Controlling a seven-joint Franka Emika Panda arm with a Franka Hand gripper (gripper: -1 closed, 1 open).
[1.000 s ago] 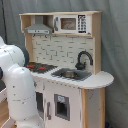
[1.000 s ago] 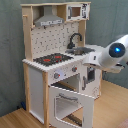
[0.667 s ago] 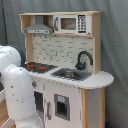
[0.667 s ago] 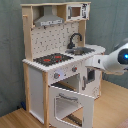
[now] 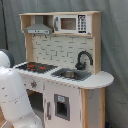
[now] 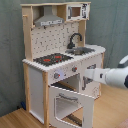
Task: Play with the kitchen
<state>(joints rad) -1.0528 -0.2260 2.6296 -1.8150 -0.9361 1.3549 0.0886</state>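
Gripper in sight; arm (image 6: 111,77) has dropped a little beside kitchen (image 6: 60,60).

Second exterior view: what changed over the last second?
The arm dropped a little in the second exterior view; its blue-lit joint left the picture. In the first exterior view it shifted slightly lower left. The kitchen stayed put, its oven door still hanging open. Nothing gripped or released.

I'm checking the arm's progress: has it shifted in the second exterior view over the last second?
Yes. The arm has dropped lower in the second exterior view, beside the kitchen and its open oven door.
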